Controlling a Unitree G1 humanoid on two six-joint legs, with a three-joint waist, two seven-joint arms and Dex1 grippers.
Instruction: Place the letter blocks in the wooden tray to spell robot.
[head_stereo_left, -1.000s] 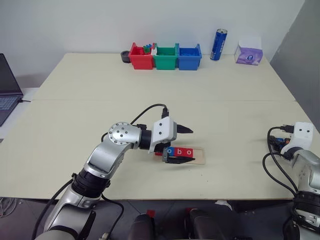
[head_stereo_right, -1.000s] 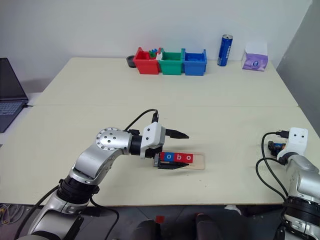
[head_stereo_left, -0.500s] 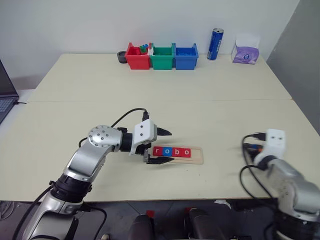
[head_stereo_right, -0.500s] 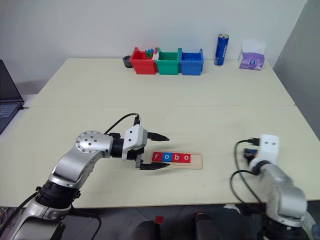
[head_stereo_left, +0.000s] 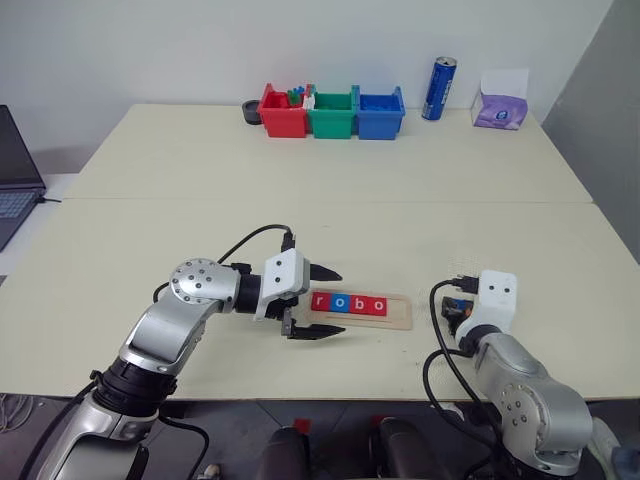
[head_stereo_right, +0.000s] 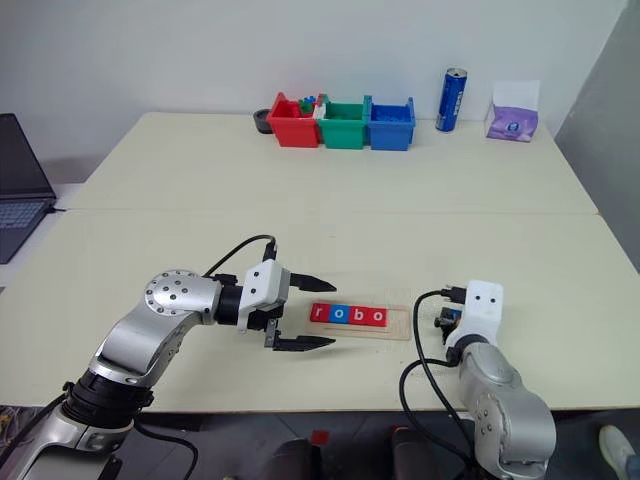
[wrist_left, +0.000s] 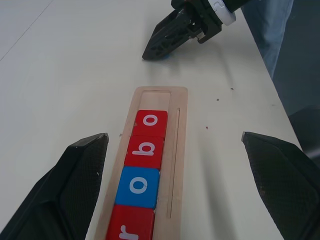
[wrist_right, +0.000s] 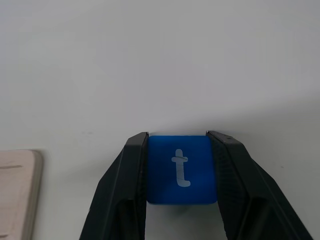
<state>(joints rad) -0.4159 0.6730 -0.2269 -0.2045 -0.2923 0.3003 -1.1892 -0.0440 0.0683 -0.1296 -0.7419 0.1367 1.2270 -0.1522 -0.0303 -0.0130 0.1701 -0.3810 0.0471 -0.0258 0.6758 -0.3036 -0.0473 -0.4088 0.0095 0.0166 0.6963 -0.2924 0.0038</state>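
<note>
The wooden tray (head_stereo_left: 397, 313) lies near the table's front edge. Four letter blocks (head_stereo_left: 347, 303) sit in it and read r, o, b, o, coloured red, blue, red, red. Its right end (wrist_left: 160, 95) is bare. My left gripper (head_stereo_left: 342, 301) is open, its fingers straddling the tray's left end without touching the blocks. My right gripper (wrist_right: 179, 136) is shut on a blue block marked t (wrist_right: 181, 170). It is low at the table, a little right of the tray (head_stereo_left: 452, 311).
Red (head_stereo_left: 283, 113), green (head_stereo_left: 331, 113) and blue (head_stereo_left: 379, 112) bins stand in a row at the table's far edge. A blue can (head_stereo_left: 436, 89) and a purple tissue pack (head_stereo_left: 500, 108) are to their right. A laptop (head_stereo_left: 18, 175) sits off the left side.
My right arm has swung in from the table's right edge toward the tray's right end. My left gripper has drawn back to the left, uncovering the r block.
</note>
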